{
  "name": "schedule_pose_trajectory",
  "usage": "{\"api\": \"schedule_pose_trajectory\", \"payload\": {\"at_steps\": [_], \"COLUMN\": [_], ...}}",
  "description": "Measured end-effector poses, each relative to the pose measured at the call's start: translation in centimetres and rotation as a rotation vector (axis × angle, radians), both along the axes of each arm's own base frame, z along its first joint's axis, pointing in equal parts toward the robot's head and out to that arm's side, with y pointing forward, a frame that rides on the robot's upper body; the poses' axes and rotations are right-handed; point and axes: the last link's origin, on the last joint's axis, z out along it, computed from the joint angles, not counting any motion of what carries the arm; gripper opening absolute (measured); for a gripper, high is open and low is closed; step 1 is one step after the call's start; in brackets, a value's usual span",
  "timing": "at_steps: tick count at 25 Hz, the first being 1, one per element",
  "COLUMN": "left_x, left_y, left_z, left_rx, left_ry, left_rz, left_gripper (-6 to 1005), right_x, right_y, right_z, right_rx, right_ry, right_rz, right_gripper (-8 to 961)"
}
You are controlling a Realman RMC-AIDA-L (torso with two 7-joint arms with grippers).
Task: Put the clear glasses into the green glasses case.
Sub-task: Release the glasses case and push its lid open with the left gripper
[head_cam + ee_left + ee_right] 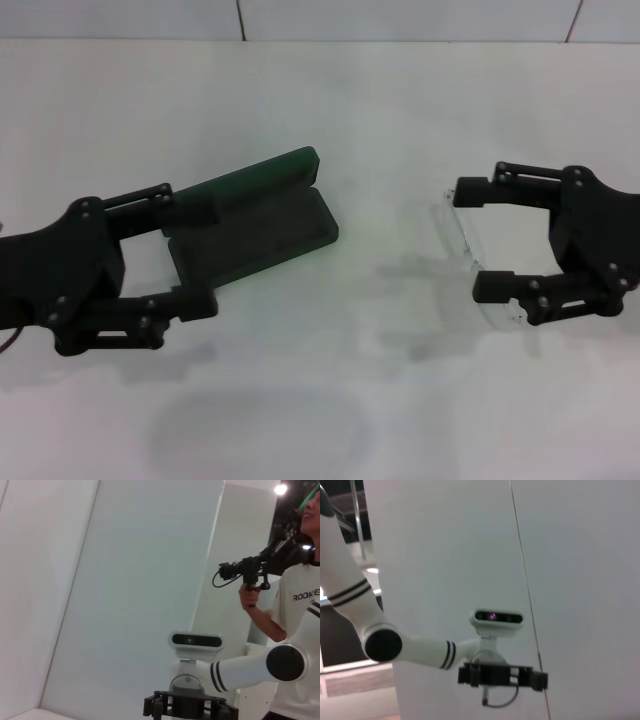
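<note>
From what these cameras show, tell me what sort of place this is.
Probably a robot lab or demo studio: a white table, plain white wall panels, and a person filming with a camera on a handheld rig.

We wore matte black grippers: the left gripper (195,258) and right gripper (478,238) had linkage fingers studded with small screws, while white arm tubes carried black stripe bands and round black joint caps.
</note>
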Motion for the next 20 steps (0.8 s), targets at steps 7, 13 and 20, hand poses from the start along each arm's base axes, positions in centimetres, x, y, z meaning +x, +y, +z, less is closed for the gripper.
{"api": "schedule_pose_trajectory", "payload": {"at_steps": [7, 13, 20], "left_x": [-0.1, 0.5, 0.3], "left_y": [0.5, 0.9, 0.6], "left_z": [0.5, 0.5, 0.1], "left_rx": [0.014, -0.009, -0.016], "left_ry": [0.013, 0.015, 0.001], "left_rz": [0.005, -0.002, 0.015], "left_gripper": [820, 786, 752], "right_x": [1.3, 1.1, 0.6], "right_y": [-0.1, -0.6, -0.9], "right_z": [0.7, 0.7, 0.8], "right_rx": [0.042, 0.018, -0.02], "right_ry": [-0.029, -0.018, -0.001], "right_rz": [-0.025, -0.003, 0.017], "right_gripper": [853, 851, 775]}}
